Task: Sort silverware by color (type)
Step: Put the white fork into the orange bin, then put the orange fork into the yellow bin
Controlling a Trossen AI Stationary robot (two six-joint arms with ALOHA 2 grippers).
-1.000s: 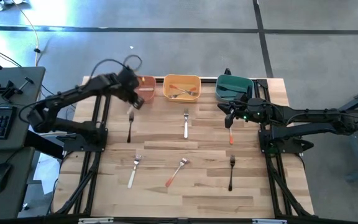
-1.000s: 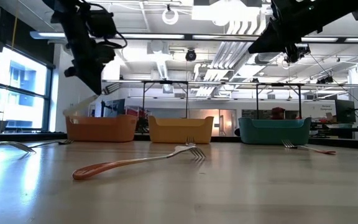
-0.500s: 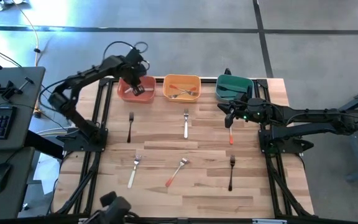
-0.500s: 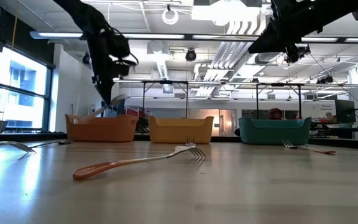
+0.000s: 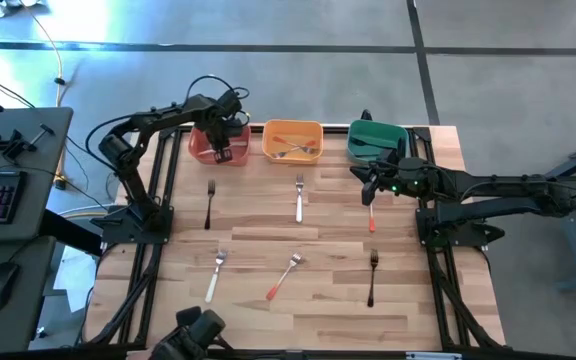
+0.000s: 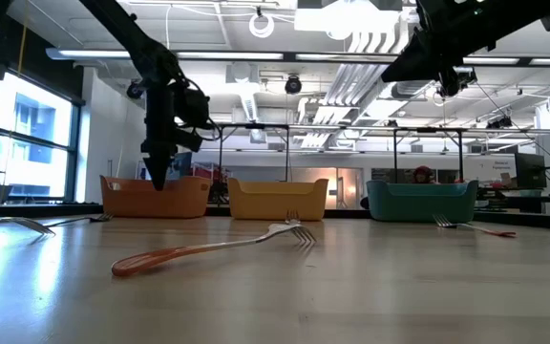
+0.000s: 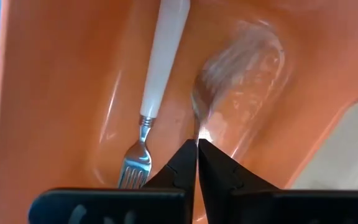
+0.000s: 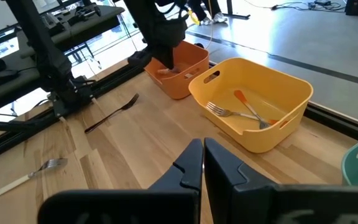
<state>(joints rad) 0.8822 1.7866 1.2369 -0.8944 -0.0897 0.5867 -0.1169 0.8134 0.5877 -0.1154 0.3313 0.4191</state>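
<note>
In the upper left of the high view, our left tool (image 5: 222, 150), fingers together on a fork, hangs inside the orange bin (image 5: 204, 146), where a white-handled fork (image 7: 156, 93) lies. We should let go of the held fork, then lift straight clear of the rim before going to the forks on the tabletop (image 5: 268, 225). Our right tool (image 5: 371, 183), also together, waits by the green bin (image 5: 375, 138).

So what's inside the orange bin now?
The orange bin holds a white-handled fork lying on its floor; the left pincer, shut on another fork, hangs over it and hides part of the bottom.
</note>
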